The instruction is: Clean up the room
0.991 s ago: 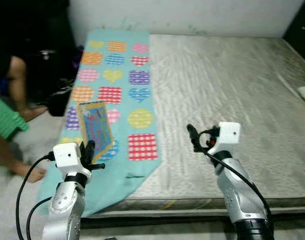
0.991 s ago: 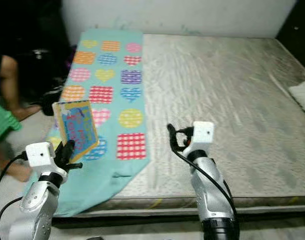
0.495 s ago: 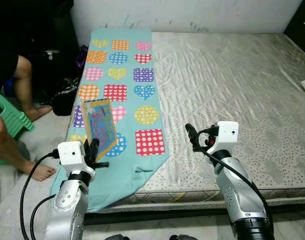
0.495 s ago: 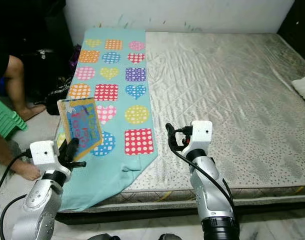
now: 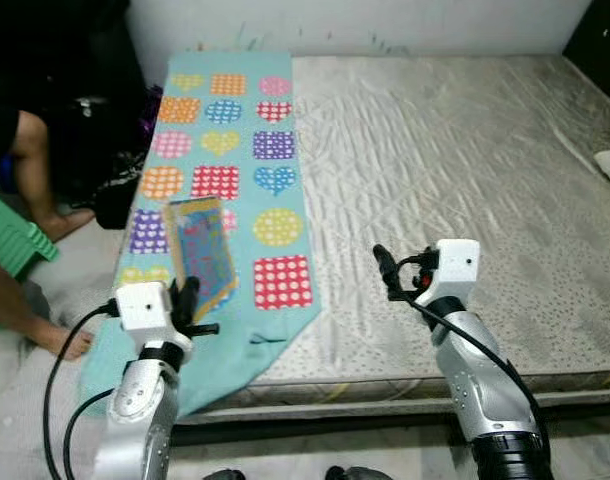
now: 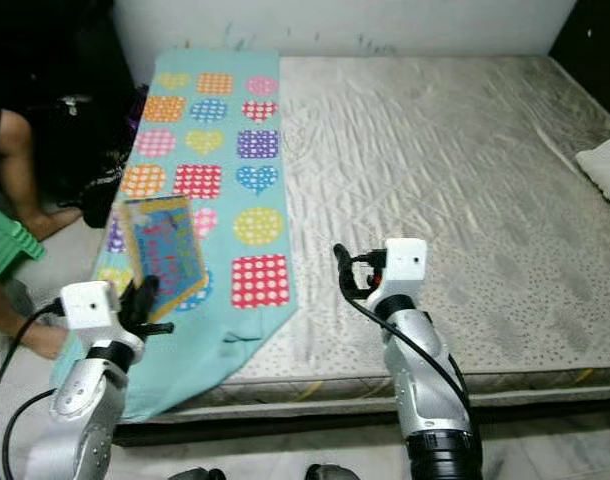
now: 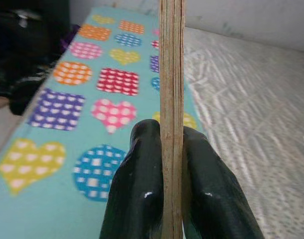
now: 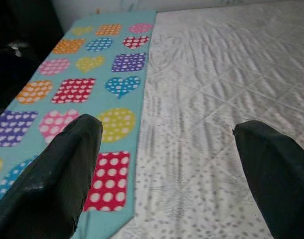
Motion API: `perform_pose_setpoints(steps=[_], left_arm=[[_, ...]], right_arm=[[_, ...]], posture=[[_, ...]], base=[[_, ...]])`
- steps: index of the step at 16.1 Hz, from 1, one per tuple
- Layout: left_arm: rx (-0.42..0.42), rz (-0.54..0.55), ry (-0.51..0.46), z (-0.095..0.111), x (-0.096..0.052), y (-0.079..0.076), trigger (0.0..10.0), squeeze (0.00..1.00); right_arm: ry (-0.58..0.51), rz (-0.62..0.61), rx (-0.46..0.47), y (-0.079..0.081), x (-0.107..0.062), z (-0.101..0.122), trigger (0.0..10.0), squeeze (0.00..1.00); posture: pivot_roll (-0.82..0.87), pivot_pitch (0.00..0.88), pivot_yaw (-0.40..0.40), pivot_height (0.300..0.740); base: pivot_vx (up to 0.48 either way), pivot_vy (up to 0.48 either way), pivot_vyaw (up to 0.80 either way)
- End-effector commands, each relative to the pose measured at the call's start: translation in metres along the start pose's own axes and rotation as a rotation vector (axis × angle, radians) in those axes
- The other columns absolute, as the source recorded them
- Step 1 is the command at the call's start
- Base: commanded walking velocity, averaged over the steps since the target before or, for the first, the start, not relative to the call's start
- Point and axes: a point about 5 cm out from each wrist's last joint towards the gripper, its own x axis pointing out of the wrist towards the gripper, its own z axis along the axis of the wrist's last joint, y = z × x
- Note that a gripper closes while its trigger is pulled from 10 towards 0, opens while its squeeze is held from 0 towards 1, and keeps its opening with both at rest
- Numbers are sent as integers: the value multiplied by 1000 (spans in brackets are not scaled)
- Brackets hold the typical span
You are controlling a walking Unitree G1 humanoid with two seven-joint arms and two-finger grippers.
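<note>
you're carrying the book over the bed's left front corner
left gripper (image 5: 188, 300) is clamping the book (image 5: 200, 252) upright (long axis vertical) above the patterned cloth (image 5: 221, 140); right gripper (image 5: 388, 272) is hanging spread, holding nothing.

A big grey quilted mattress (image 5: 455, 170) fills the room, set low on a pale floor (image 5: 25, 400). A white wall (image 5: 365, 15) runs behind the mattress. Beside the mattress, a green stool (image 5: 10, 235) sits where a person's bare legs (image 5: 20, 300) rest.
</note>
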Motion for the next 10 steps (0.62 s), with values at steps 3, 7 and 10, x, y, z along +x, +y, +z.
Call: perform_pose_setpoints(steps=[3,7,10], left_arm=[[15,4,-39,8,1,2,10000,0],[17,0,-42,8,3,1,10000,0],[17,1,-42,8,4,1,10000,0]], right_arm=[[-1,10,-4,1,1,0,10000,0],[-6,13,-4,2,2,1,10000,0],[-9,12,1,2,3,1,10000,0]], posture=[[-116,139,-12,740],[-121,136,-10,740],[-121,135,-11,740]], base=[[0,-347,0],[0,-344,0],[0,-344,0]])
